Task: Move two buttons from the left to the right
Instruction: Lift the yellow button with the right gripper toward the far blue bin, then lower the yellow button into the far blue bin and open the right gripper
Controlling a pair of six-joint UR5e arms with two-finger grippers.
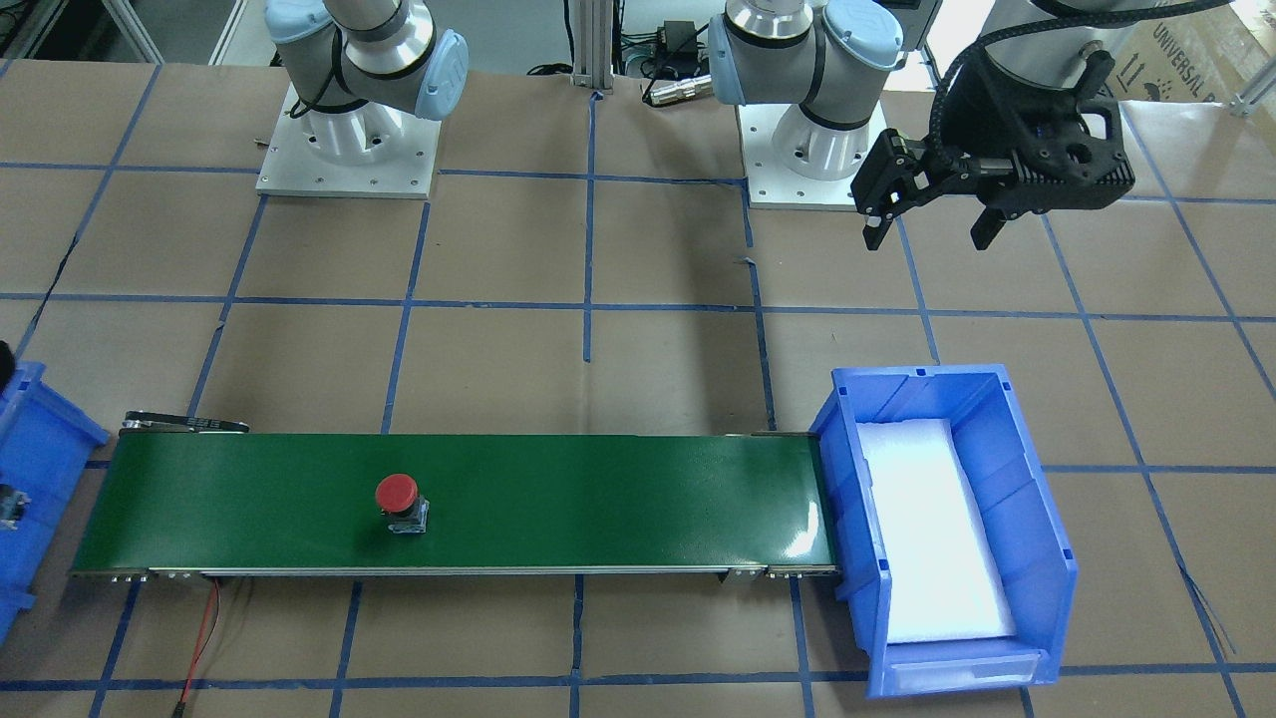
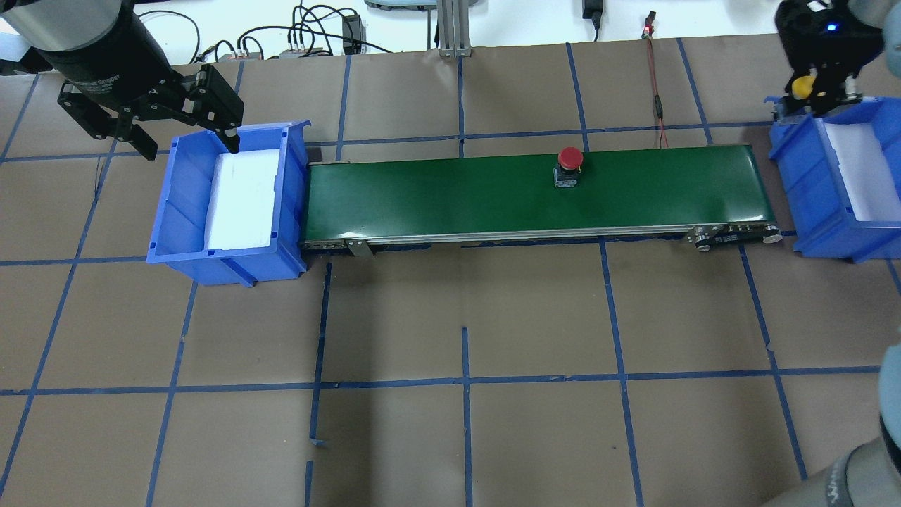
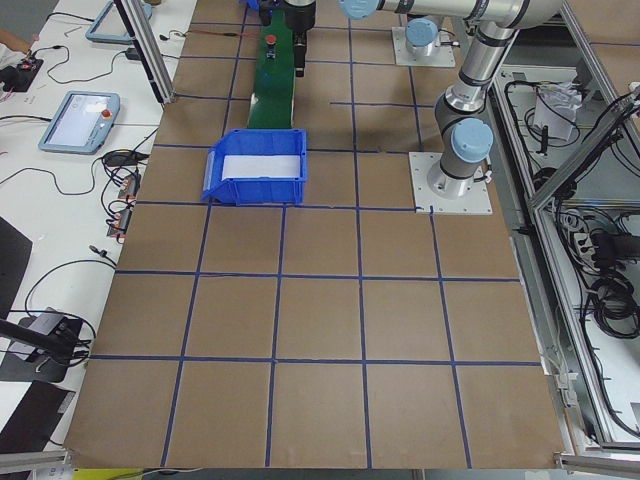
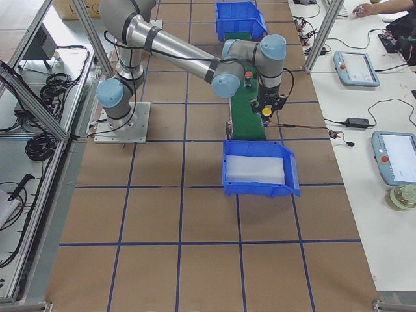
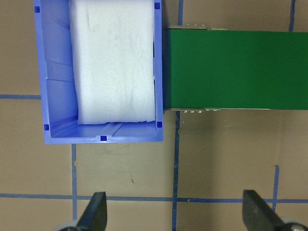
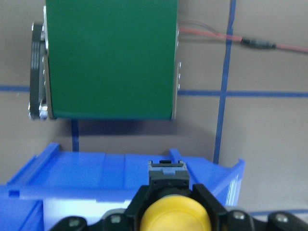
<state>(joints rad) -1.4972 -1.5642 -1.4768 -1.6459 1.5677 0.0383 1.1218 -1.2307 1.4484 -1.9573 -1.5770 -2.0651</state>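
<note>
Right hand: you see it clamped on the yellow button, a finger on either side of the cap.
Why there: it hangs over the belt-side rim of the right blue bin. You can take that as lining up a drop onto the foam inside.
Red button: it stands upright on the green conveyor belt, right of the middle and well apart from both bins. It is probably there so the belt carries it rightward.
Left hand: the fingers are spread wide, holding and touching nothing. It hovers over the tabletop just beyond the far wall of the left blue bin, out of the belt's way.
Left bin: it butts against the belt's left end and is lined with a white foam pad.
</note>
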